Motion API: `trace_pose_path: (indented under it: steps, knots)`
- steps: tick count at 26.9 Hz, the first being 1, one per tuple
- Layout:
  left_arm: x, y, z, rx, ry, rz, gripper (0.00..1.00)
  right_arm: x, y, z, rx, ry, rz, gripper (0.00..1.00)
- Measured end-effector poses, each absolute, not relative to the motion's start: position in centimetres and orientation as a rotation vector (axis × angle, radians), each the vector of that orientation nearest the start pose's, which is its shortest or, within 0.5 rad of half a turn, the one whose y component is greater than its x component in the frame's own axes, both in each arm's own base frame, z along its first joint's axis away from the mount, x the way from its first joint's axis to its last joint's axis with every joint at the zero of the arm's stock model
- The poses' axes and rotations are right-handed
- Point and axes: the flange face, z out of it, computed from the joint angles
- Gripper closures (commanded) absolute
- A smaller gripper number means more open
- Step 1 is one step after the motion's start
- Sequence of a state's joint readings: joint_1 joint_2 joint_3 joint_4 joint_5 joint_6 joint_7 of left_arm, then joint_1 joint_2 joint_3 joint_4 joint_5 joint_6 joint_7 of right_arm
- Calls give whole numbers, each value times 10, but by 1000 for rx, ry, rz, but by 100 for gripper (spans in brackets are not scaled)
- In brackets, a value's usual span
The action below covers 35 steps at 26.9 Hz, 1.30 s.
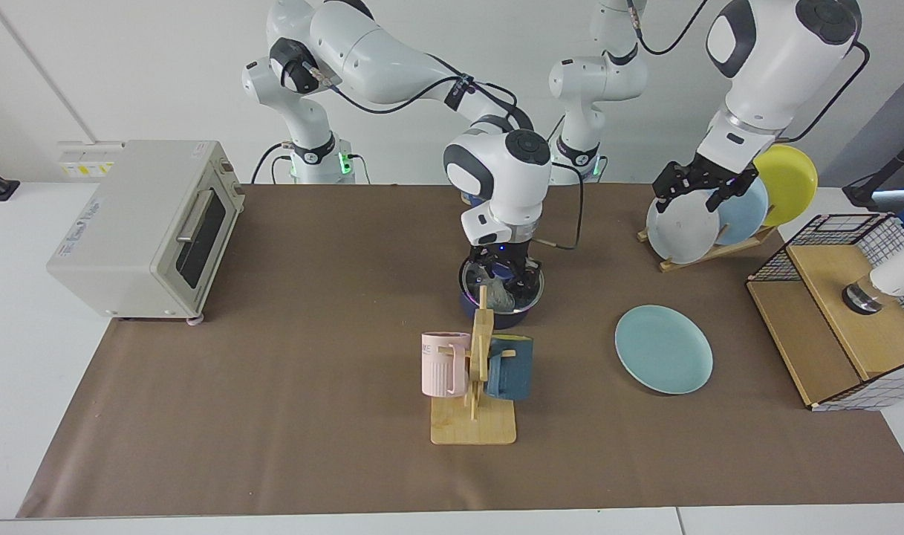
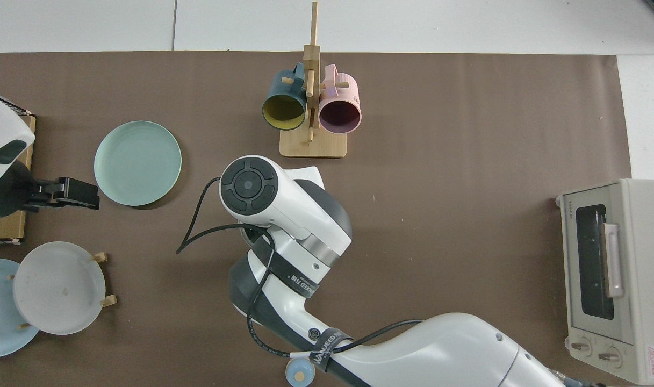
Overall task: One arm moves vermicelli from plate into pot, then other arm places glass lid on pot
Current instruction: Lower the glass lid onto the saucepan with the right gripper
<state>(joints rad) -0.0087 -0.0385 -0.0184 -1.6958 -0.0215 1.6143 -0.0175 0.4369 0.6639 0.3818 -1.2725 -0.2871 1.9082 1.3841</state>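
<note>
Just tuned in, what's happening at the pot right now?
The right pincer is down at the pot, on the glass lid that sits on it; pale vermicelli shows inside. The teal plate lies bare. The left arm waits, its pincer raised by the rack of upright plates.

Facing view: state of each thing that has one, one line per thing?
Small navy saucepan: upright, covered by lid.
Round glass lid with metal rim: on the pot.
White vermicelli clump: inside the pot.
Flat teal-green plate: bare, flat on the mat.
Right gripper: down at the lid.
Left gripper: raised, waiting, holding nothing.
Grey toaster oven: door closed.
</note>
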Motion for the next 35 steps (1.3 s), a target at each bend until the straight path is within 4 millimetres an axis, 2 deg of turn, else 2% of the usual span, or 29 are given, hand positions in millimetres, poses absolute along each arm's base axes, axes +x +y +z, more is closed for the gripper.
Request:
trace_pose_path:
  steps: [35]
  knots:
    - [543, -17, 590, -3161, 10, 68, 0, 556, 467, 378, -3023, 912, -27, 100]
